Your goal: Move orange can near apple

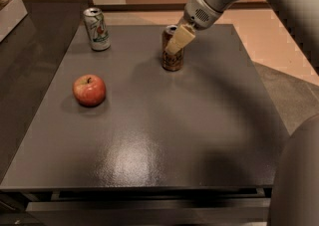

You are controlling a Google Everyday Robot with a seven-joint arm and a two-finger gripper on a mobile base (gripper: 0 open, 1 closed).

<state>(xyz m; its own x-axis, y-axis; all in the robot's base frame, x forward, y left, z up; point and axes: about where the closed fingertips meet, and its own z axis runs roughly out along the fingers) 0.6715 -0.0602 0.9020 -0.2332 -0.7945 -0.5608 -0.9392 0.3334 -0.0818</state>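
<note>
Gripper (175, 43) down at the orange can (172, 61), grasp stage (clamped or not, I cannot tell); next needs a firm hold, then a carry toward the apple (89, 90)

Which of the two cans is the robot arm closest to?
The orange can, near the back middle of the table: the end effector is right at its upper part. The white-and-green can stands off at the back left.
</note>
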